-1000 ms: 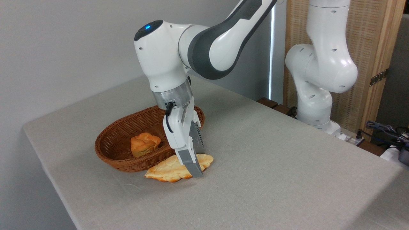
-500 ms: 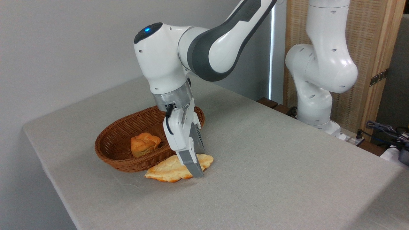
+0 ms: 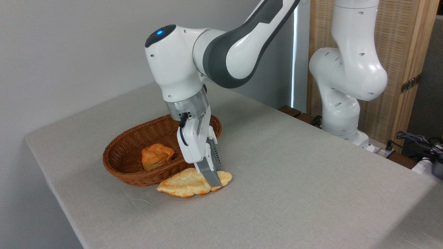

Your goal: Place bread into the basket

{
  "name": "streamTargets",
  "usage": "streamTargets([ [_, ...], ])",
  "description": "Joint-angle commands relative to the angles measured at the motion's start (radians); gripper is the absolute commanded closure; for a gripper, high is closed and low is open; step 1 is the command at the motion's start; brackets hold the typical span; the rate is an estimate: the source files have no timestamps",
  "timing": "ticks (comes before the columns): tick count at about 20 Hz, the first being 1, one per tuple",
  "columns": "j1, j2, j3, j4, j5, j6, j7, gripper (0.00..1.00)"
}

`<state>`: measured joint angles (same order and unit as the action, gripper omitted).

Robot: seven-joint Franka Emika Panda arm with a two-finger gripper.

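The bread (image 3: 182,185), a long flat pale golden loaf, lies on the table against the front wall of the basket (image 3: 128,178), an oval reddish-brown wicker one. My gripper (image 3: 214,179) points down onto the loaf's right half, and its grey fingers (image 3: 209,172) are shut on the bread there. The loaf still rests on the cloth. The far finger is mostly hidden behind the near one.
A small round orange-brown bun (image 3: 156,156) sits inside the basket at its left. The arm's white base (image 3: 341,114) stands at the table's back right, with cables (image 3: 415,140) beyond it. The table's left edge (image 3: 45,173) runs close to the basket.
The fingers have drawn together on the loaf. The near finger moved in from the loaf's front edge, and the bread's right end shifted slightly.
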<state>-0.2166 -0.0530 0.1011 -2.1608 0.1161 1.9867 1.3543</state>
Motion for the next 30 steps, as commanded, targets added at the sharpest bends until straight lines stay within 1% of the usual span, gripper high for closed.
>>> streamTargets([
  [1, -0.012, -0.027, 0.014, -0.001, -0.006, -0.038, -0.015, 0.76],
  [7, -0.012, -0.034, 0.018, 0.002, 0.001, -0.043, -0.014, 0.76],
  [9, -0.003, -0.053, 0.023, 0.009, 0.001, -0.043, -0.014, 0.76],
  [12, 0.000, -0.061, 0.028, 0.030, 0.002, -0.061, -0.018, 0.76],
  [14, 0.005, -0.067, 0.032, 0.059, 0.004, -0.075, -0.044, 0.75],
  [16, 0.010, -0.074, 0.080, 0.107, 0.004, -0.077, -0.055, 0.75],
  [18, 0.011, -0.074, 0.100, 0.142, 0.001, -0.117, -0.052, 0.75],
  [19, 0.011, -0.074, 0.109, 0.159, -0.009, -0.149, -0.043, 0.74],
  [20, 0.010, -0.074, 0.103, 0.160, -0.010, -0.150, -0.043, 0.74],
  [21, 0.006, -0.076, 0.098, 0.160, -0.031, -0.152, -0.044, 0.74],
  [23, 0.000, -0.090, 0.088, 0.173, -0.135, -0.163, -0.041, 0.73],
  [24, 0.000, -0.097, 0.062, 0.200, -0.188, -0.173, -0.044, 0.71],
  [25, 0.000, -0.099, 0.033, 0.231, -0.219, -0.187, -0.053, 0.71],
  [26, 0.000, -0.099, 0.000, 0.251, -0.229, -0.216, -0.058, 0.71],
  [28, 0.000, -0.099, -0.058, 0.271, -0.230, -0.249, -0.101, 0.70],
  [29, 0.000, -0.100, -0.095, 0.271, -0.228, -0.249, -0.144, 0.58],
  [30, 0.000, -0.097, -0.127, 0.269, -0.219, -0.250, -0.194, 0.33],
])
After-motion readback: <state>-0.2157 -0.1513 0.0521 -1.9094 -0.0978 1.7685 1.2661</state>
